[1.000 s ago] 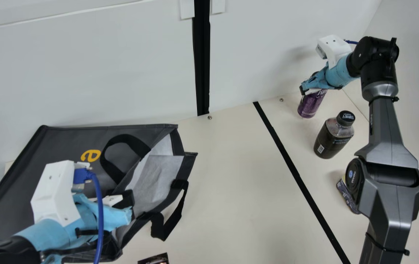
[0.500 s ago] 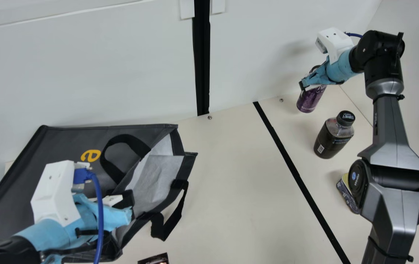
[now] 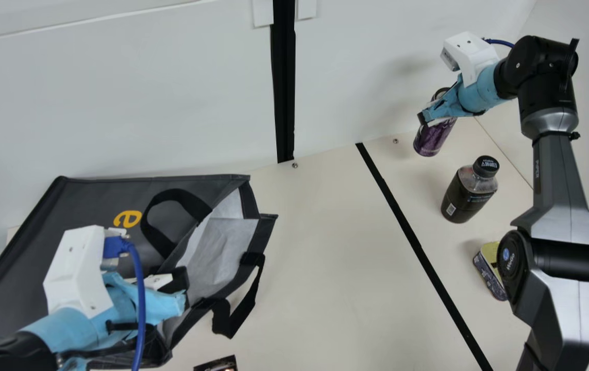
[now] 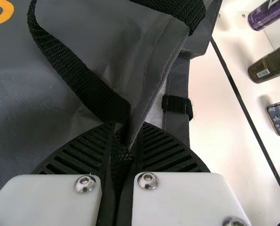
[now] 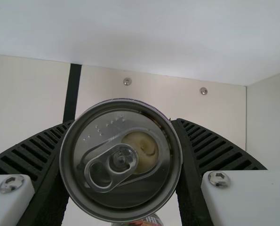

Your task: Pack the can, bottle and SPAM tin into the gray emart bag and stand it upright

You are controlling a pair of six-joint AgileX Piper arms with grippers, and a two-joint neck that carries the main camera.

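My left gripper (image 3: pixel 181 291) is at the mouth of the gray bag (image 3: pixel 93 206), which lies on its side. In the left wrist view the left gripper (image 4: pixel 123 141) is shut on the rim and strap of the bag (image 4: pixel 45 108). At the back right, my right gripper (image 3: pixel 424 119) holds the purple can (image 3: pixel 432 138) around its upper part. From the right wrist view, the can's lid (image 5: pixel 121 160) sits between both pads of the right gripper (image 5: pixel 121 162). The dark bottle (image 3: pixel 469 190) stands nearer, and the SPAM tin (image 3: pixel 491 273) is partly behind the right arm.
A black tape line (image 3: pixel 418 247) crosses the cream table (image 3: pixel 325 257) left of the bottle. White walls (image 3: pixel 170 93) rise behind. A small dark item (image 3: pixel 217 364) lies at the main view's bottom edge.
My right gripper has risen slightly with the purple can, which moved up and a little left in the main view. The right arm's lower links shifted right, showing more of the tin. The left arm stayed still.
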